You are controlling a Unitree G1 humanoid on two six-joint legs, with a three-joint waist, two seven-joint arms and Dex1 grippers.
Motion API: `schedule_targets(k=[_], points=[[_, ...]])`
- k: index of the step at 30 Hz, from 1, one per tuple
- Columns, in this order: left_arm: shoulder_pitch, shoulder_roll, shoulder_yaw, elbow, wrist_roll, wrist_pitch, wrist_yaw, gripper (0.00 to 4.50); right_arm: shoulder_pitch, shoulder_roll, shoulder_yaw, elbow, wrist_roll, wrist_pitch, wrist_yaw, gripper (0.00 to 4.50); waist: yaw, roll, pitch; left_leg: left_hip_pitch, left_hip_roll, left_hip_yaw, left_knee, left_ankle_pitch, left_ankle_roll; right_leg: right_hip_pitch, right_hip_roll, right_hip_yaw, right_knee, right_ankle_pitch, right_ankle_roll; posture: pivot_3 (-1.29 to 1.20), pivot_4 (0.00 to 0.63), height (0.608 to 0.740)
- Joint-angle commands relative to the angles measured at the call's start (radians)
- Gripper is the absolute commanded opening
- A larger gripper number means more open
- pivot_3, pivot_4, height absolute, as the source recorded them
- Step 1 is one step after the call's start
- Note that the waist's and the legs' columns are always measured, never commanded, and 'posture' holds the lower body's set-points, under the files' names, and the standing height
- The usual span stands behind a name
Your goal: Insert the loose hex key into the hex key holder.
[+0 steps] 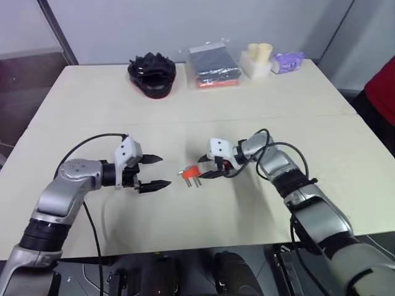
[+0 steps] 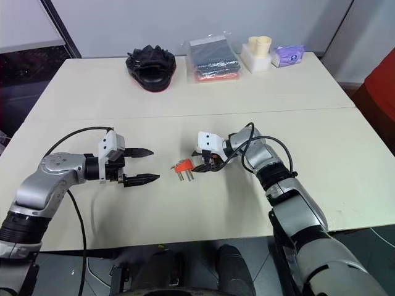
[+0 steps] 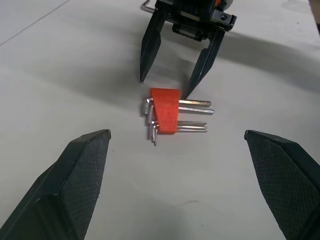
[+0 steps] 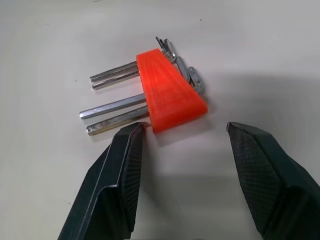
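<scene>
The right gripper (image 1: 207, 166), two black fingers angled down toward the table, stands partly open and empty, its tips straddling the wide end of the hex key holder (image 1: 191, 172), a small red-orange wedge-shaped plastic block lying flat on the pale table (image 1: 203, 111). In the right wrist view one finger (image 4: 120, 170) sits at the block's corner, beside the lowest of four silver shafts; whether it touches the plastic cannot be told. A loose hex key cannot be picked out as separate: every silver-grey rod seen runs through the block, long shafts out one side, short bent ends bunched on the other. In the left wrist view a thin bent bit of wire or metal (image 3: 146, 6) shows behind the right gripper, cut off by the frame, and what it is cannot be told. The left gripper (image 1: 150, 171) hovers just off the block's other side with its black fingers spread wide and nothing between them, pointing at the holder. Bare tabletop lies all around the block and toward the near edge. Well apart, along the far edge, stand a black ridged object (image 1: 152, 74), a dark flat packet in clear wrap (image 1: 213, 65), a cream-coloured holder with two cylinders (image 1: 258, 60) and a small purple packet (image 1: 287, 61). Something red (image 1: 382, 92) is cut off at the right.
</scene>
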Motion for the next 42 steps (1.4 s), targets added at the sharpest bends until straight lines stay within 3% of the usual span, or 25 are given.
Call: schedule_targets(k=[1,17,20,22,33,37,42], points=[[0.0,0.001,0.035,-0.034,-0.015,0.0,0.013,4.5,-0.015,0.031,0.027,0.063,-0.038,-0.037,0.008,2.74,-0.007,0.0,0.0,0.0,0.0,0.0,0.0,0.0,0.0,0.0,0.0,0.0,0.0,0.0,0.0,0.0,0.15,0.74],[0.023,-0.013,0.051,-0.042,-0.012,0.008,0.062,4.5,-0.037,0.081,0.068,0.191,-0.111,-0.218,0.091,2.74,-0.01,0.001,-0.001,0.001,0.0,0.0,-0.002,0.0,-0.001,0.0,0.0,0.0,0.0,0.0,0.0,0.0,0.15,0.74],[0.034,-0.01,0.061,-0.05,-0.014,0.009,0.076,4.5,-0.039,0.088,0.057,0.197,-0.104,-0.213,0.103,1.9,-0.011,0.001,-0.001,0.001,0.0,0.0,-0.002,0.0,-0.001,0.0,0.0,0.0,0.0,0.0,0.0,0.0,0.15,0.74],[0.037,-0.011,0.063,-0.053,-0.015,0.008,0.082,4.5,-0.035,0.091,0.049,0.199,-0.098,-0.205,0.11,1.02,-0.011,0.001,-0.001,0.002,0.0,0.0,-0.002,0.0,-0.001,0.0,0.0,0.0,0.0,0.0,0.0,0.0,0.15,0.74],[0.017,-0.013,0.065,-0.039,-0.022,0.005,0.087,4.5,-0.031,0.063,-0.01,0.13,-0.076,-0.171,0.056,1.03,-0.01,0.002,-0.002,0.002,0.001,0.0,-0.003,0.0,-0.001,0.0,-0.001,0.0,0.0,0.0,0.0,0.0,0.15,0.74],[-0.027,-0.001,0.079,-0.002,-0.039,0.017,0.066,4.5,-0.059,-0.018,-0.075,-0.001,-0.074,-0.195,-0.044,1.03,-0.006,0.002,-0.001,0.001,0.0,0.0,-0.003,0.0,-0.001,0.0,-0.001,0.0,0.0,0.0,0.0,0.0,0.15,0.74],[-0.2,0.003,0.087,0.14,-0.063,0.042,0.004,4.5,-0.077,-0.134,-0.117,-0.224,-0.097,-0.25,-0.15,1.03,0.009,0.004,0.001,-0.004,-0.002,0.0,-0.001,0.001,-0.002,-0.005,-0.003,0.0,0.0,0.0,0.0,0.0,0.15,0.74]])
